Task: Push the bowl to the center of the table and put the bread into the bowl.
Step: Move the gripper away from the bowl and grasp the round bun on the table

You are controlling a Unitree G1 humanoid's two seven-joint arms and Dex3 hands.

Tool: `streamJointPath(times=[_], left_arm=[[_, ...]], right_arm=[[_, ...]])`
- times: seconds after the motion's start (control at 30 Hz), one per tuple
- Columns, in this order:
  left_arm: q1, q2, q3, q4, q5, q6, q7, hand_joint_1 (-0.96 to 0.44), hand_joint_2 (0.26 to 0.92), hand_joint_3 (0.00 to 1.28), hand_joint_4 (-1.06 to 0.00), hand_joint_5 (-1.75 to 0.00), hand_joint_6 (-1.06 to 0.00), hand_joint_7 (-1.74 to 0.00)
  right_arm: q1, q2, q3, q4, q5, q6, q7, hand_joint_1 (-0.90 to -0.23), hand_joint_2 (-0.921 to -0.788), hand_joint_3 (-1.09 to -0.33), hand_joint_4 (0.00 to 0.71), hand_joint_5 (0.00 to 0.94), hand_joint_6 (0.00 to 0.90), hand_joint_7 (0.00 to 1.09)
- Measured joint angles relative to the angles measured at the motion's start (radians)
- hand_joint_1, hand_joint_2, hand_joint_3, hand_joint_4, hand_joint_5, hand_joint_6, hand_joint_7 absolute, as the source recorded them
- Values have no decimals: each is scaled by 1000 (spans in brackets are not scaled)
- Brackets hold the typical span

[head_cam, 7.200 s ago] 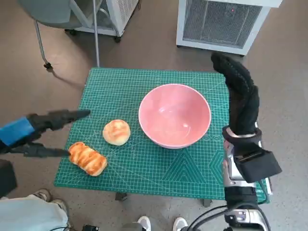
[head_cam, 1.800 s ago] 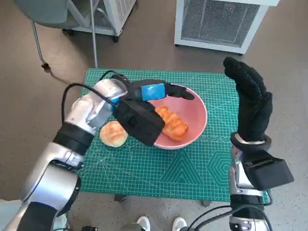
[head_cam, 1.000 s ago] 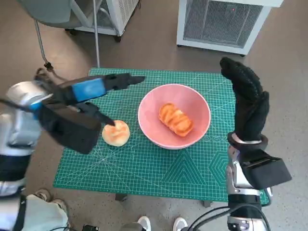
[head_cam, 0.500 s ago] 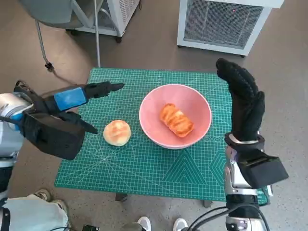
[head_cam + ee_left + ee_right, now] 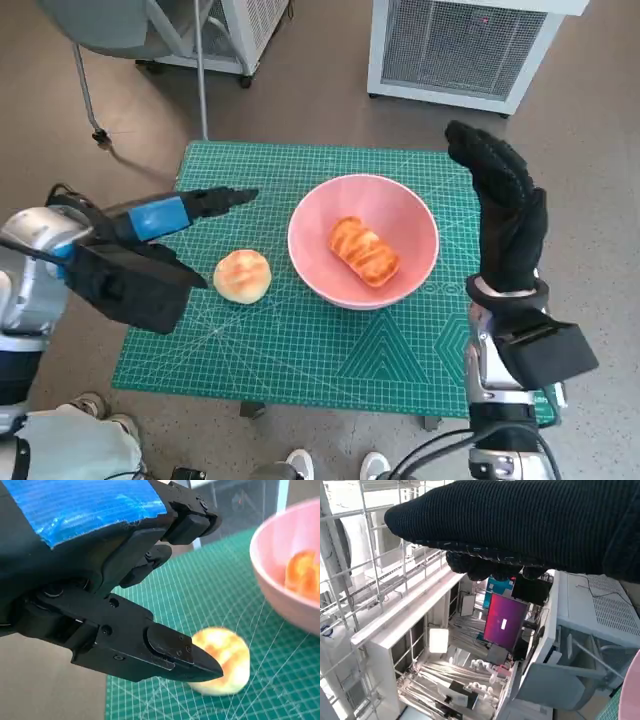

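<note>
Smooth pink bowl [image 5: 363, 240] mid-table w/ glazed, ridged bread [image 5: 364, 251] inside. Round bun [image 5: 243, 275] at its 9 o'clock. Left hand [image 5: 160, 216] spread, empty. Right hand [image 5: 503, 213] flat, fingers together, empty.

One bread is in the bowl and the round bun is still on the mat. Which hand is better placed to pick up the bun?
Left. The left hand is open and hovers right by the round bun. The right hand is raised on the far side of the pink bowl, away from the bun.
</note>
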Motion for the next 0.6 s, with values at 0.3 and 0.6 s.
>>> streamJointPath(times=[0.3,0.6], left_arm=[[-21,-69,-87,141,81,-9,39,-101,731,1,1,1,-166,-27],[-69,-133,-161,286,144,-4,77,-82,729,0,-4,-2,-178,-26]], right_arm=[[0,-12,-6,-2,12,1,15,-486,-921,-841,306,7,-1,637],[-1,-25,-10,-2,29,9,20,-488,-921,-838,307,8,-1,635]])
